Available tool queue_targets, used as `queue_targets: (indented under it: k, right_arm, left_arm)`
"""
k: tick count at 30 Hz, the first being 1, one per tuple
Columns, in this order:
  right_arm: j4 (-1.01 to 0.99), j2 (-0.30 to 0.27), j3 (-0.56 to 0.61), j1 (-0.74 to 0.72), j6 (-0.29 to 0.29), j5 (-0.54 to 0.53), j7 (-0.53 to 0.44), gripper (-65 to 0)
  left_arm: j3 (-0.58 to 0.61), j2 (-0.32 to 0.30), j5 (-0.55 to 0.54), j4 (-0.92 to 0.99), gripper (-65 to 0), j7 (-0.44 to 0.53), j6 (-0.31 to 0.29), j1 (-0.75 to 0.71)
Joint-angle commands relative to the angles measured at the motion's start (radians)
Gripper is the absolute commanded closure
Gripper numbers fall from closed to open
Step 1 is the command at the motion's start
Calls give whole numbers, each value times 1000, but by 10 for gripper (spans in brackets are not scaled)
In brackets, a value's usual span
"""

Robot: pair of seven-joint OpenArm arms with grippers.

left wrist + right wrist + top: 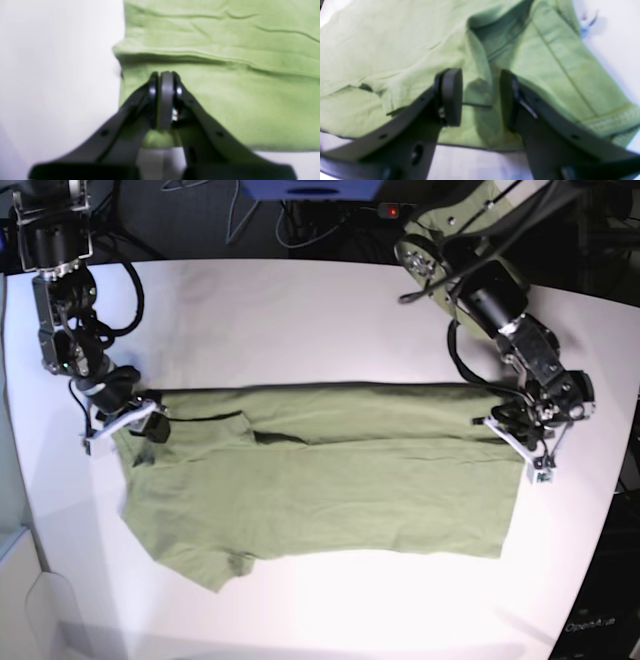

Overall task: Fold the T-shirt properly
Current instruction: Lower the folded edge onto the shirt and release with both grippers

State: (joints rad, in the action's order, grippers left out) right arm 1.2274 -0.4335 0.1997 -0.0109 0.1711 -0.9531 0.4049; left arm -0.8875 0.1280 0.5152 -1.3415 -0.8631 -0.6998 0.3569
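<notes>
The olive-green T-shirt (330, 480) lies spread on the white table, its far long edge folded over toward the middle. My left gripper (520, 432) is at the shirt's right end. In the left wrist view the left gripper (163, 73) is shut, tips down on the T-shirt (237, 100) just below a folded edge, and no cloth shows between the pads. My right gripper (140, 423) is at the shirt's left end. In the right wrist view the right gripper (480, 83) is open and straddles a raised fold of the T-shirt (382, 50) beside a sleeve (570, 75).
The white table (300, 310) extends well beyond the shirt on the far and near sides. Dark equipment and cables (300, 210) sit behind the table's back edge. One short sleeve (200, 555) sticks out toward the near left.
</notes>
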Motion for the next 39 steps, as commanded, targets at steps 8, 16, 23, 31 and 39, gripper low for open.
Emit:
queue_targets:
  k: [8, 16, 23, 31, 39]
  right_arm:
    - [12, 31, -3, -13, 3, -16, -14, -238]
    - [15, 29, -3, -34, 2, -16, -14, -10]
    - [16, 19, -3, -60, -2, -16, -14, -13]
    - [16, -9, -7, -83, -2, -16, -14, -15]
    - [18, -14, -9, -108, -2, -17, -14, -15]
  left_arm:
    - [3, -8, -11, 60, -19, 17, 2, 18]
    - [6, -6, -11, 61, -19, 17, 2, 18]
    - [3, -9, -11, 61, -19, 17, 2, 17]
    - [3, -14, -11, 61, -19, 17, 2, 17]
    - [6, -14, -11, 61, -19, 17, 2, 17]
